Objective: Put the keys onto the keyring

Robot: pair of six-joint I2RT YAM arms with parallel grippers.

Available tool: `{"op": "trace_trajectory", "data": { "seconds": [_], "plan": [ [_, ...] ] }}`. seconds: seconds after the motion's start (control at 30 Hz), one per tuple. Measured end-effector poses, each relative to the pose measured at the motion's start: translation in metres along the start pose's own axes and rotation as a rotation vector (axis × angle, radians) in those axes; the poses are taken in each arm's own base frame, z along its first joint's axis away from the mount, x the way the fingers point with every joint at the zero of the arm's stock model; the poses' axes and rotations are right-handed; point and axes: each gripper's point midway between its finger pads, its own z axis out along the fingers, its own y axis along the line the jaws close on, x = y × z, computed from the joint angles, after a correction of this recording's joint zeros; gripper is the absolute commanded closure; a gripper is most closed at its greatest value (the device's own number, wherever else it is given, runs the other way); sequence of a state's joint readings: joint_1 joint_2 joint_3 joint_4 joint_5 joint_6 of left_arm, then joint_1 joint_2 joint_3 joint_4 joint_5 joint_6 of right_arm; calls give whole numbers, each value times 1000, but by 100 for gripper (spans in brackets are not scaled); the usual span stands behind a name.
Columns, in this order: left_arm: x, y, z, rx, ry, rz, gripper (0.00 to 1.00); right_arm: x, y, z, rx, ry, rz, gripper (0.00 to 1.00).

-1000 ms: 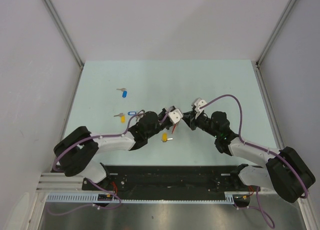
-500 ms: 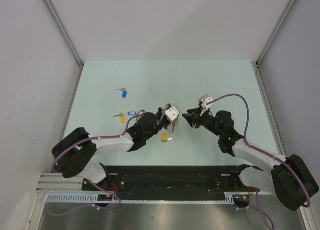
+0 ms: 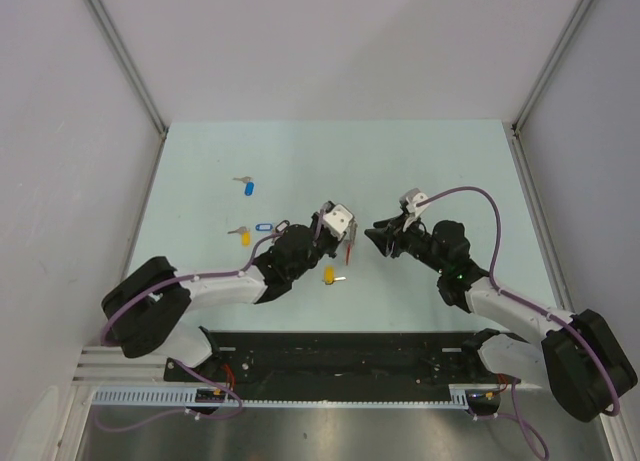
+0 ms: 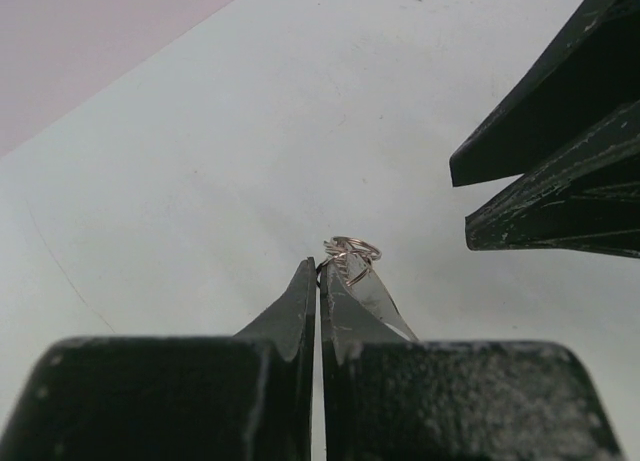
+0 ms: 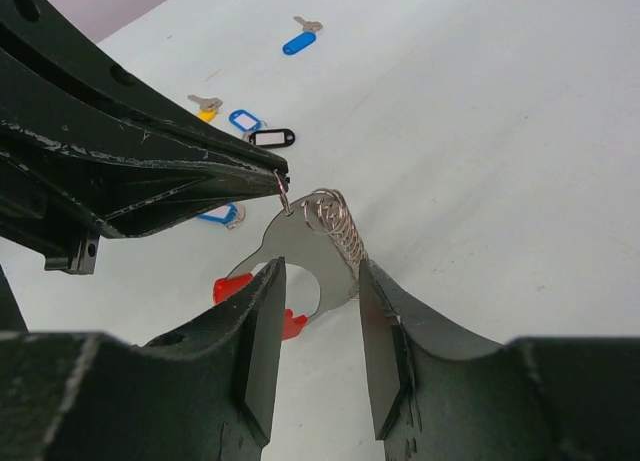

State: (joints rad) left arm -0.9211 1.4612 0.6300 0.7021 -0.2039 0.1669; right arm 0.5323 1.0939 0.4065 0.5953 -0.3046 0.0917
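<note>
My left gripper (image 4: pixel 318 271) is shut on the small wire ring at the top of the keyring (image 5: pixel 312 243). The keyring is a grey metal plate with a wire coil and red plastic ends, and it hangs above the table. In the top view its red part (image 3: pixel 349 249) shows just under the left gripper (image 3: pixel 348 237). My right gripper (image 5: pixel 320 269) is open, with its fingertips just short of the plate and no grip on it. Several keys lie on the table: a blue-tagged one (image 3: pixel 249 187), a yellow one (image 3: pixel 245 237) and another yellow one (image 3: pixel 329 275).
More tags lie left of the grippers: a blue-framed one (image 5: pixel 243 119), a black-framed one (image 5: pixel 271 137) and a blue one (image 5: pixel 220 214) under the left fingers. The right gripper (image 3: pixel 372 233) faces the left one at mid-table. Grey walls enclose the pale green table (image 3: pixel 440 171).
The right gripper has opened and drawn back a little to the right. The left gripper, still holding the keyring, has shifted slightly left.
</note>
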Motion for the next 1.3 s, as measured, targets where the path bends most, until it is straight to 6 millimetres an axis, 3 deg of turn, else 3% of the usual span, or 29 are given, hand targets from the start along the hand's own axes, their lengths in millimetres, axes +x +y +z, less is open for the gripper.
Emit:
{"op": "trace_trajectory", "data": {
  "seconds": [0.7, 1.03, 1.3],
  "plan": [
    [6, 6, -7, -134, 52, -385, 100, 14, 14, 12, -33, 34, 78, 61],
    [2, 4, -8, -157, 28, -454, 99, 25, 35, 24, -111, 63, 86, 60],
    [-2, 0, -8, -155, 6, -526, 100, 27, 34, 27, -108, 71, 84, 60]
  ]
}}
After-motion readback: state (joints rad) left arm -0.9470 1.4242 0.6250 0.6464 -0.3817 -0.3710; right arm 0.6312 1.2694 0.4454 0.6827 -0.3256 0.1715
